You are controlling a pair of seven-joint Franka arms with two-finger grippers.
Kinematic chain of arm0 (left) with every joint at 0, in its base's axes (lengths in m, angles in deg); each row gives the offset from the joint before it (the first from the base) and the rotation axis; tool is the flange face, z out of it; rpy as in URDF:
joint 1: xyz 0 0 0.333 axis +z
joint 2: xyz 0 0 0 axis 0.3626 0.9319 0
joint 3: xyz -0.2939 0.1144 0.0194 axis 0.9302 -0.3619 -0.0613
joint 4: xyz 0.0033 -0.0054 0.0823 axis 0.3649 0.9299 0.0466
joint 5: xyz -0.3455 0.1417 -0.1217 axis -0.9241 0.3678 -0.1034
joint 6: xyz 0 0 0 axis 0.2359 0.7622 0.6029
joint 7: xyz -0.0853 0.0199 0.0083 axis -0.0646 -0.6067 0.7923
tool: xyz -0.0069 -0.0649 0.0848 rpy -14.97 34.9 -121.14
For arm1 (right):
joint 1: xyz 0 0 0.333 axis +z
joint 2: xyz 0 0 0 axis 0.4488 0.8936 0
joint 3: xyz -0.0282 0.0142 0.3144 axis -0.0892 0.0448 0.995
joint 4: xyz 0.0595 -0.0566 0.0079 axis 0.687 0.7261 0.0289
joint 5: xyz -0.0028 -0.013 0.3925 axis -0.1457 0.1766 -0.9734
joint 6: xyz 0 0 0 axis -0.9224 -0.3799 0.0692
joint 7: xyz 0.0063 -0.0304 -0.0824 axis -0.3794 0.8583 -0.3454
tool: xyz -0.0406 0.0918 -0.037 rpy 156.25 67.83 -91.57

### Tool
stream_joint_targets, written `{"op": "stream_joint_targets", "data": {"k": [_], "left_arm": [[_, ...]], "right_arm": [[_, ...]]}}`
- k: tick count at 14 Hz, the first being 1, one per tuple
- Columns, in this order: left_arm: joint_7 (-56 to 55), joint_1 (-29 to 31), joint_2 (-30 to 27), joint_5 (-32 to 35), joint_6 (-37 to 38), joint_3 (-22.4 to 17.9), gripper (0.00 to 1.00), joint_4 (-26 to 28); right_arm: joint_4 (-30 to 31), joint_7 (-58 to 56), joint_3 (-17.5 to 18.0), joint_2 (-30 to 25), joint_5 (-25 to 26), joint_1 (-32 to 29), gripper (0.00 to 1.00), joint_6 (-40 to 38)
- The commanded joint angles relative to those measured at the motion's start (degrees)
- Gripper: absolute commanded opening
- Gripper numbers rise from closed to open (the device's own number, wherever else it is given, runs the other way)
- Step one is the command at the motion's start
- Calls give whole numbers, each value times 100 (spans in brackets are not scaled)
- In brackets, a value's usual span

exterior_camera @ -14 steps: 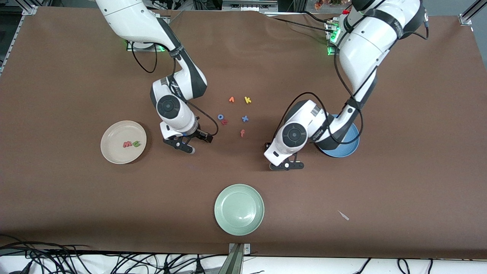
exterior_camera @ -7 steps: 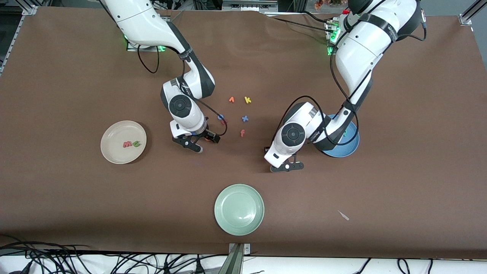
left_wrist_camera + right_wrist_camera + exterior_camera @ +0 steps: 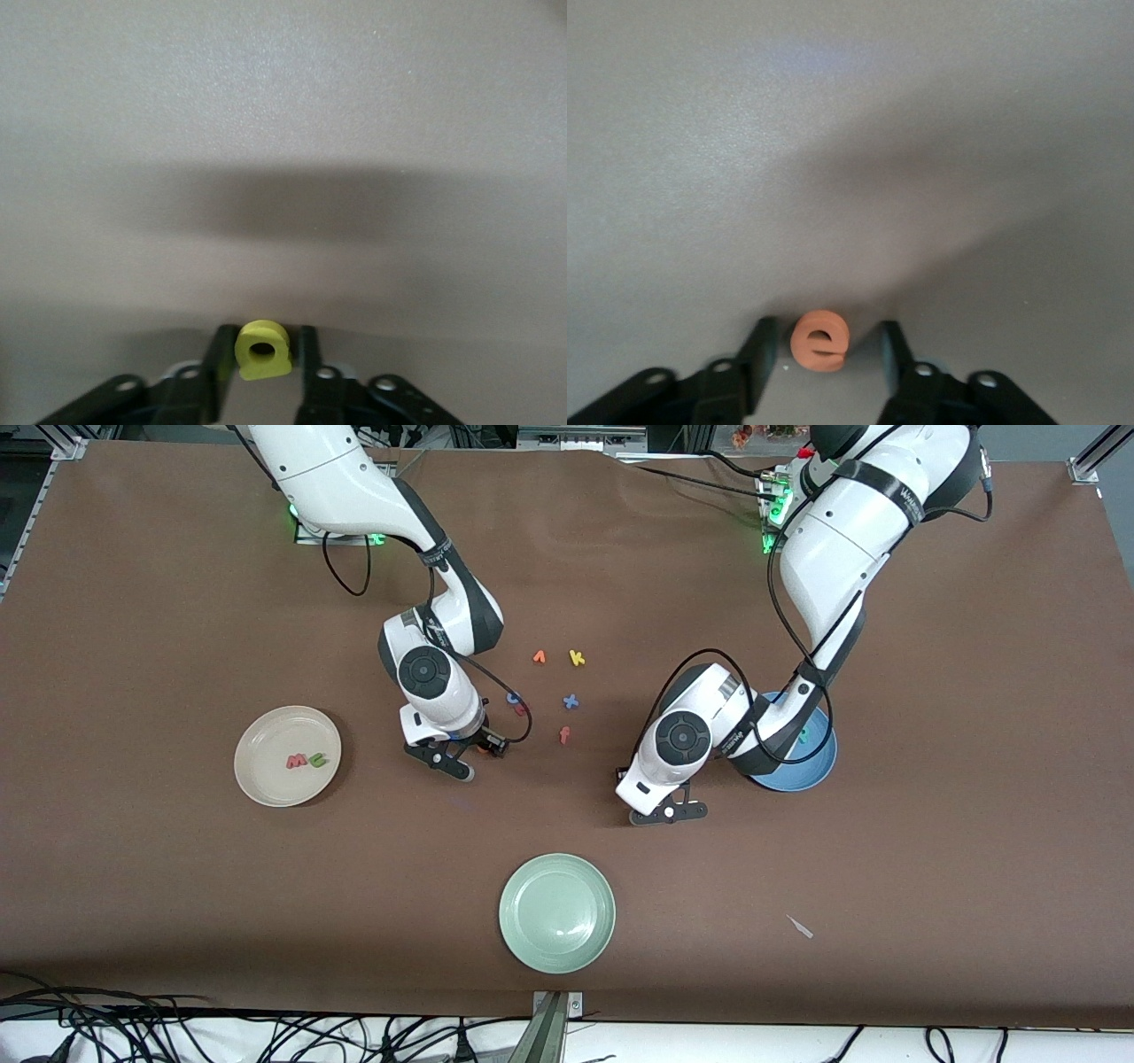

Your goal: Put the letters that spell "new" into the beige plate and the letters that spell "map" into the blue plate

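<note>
Well, at the right arm's end of the brown surface (image 3: pixel 177 912) sits the beige plate (image 3: pixel 257 793). Two little letters lie in it side by side, the red w (image 3: pixel 295 761) and the green n (image 3: pixel 317 759).

Next to that plate, toward the middle, the right claw (image 3: pixel 825 336) is down low at the surface. Its two fingers are apart. The orange e (image 3: pixel 819 341) lies flat between them, with a small gap on each side, so nothing is squeezing it.

In the middle lie some loose letters. A blue o (image 3: pixel 513 699) and a small red letter (image 3: pixel 521 710) touch each other, just beside the right arm's wrist. Near them are a small orange letter (image 3: pixel 539 657), a yellow k (image 3: pixel 577 658), a blue x (image 3: pixel 570 701) and an orange f (image 3: pixel 564 734). A pale green plate (image 3: pixel 509 912) sits much nearer the front camera.

Then comes the left claw (image 3: pixel 261 350), low at the surface beside the blue plate (image 3: pixel 819 766). Its fingers are closing in on the yellow a (image 3: pixel 262 350). The left arm covers part of the blue plate, and a tiny teal letter (image 3: pixel 803 735) peeks out inside it.
</note>
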Motion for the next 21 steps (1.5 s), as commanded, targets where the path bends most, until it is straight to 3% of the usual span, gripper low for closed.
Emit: {"op": "stream_joint_targets", "data": {"k": [1, 6, 9, 11, 14, 16, 20, 21], "left_arm": [[32, 161, -142, 52, 17, 2, 0, 182], [584, 302, -536, 52, 1077, 29, 0, 164], [1707, 591, -914, 17, 2123, 46, 0, 191], [2385, 837, -1125, -18, 2617, 55, 0, 330], [2924, 1102, -1433, -10, 2584, 55, 0, 1068], [2924, 1155, -1434, 61, 2557, 55, 0, 1193], [2924, 1304, -1443, 525, 1505, 46, 0, 1930], [2924, 1357, -1443, 553, 1468, 55, 10, 1931]], "right_arm": [[-116, 82, 19, 101, -69, 75, 35, 17], [-352, 3, 28, 66, -69, 5, 23, -219], [-923, -363, -24, 22, -34, -222, 20, -1280], [-1003, -1398, -103, -250, -43, -547, 20, -2036], [-995, -2498, -611, -444, -25, -628, 20, -2732], [-995, -3393, -1076, -506, -34, -628, 21, -3101], [-811, -5029, -1877, -523, -52, -654, 21, -3349], [-723, -5329, -2009, -523, -52, -680, 22, -3297]]}}
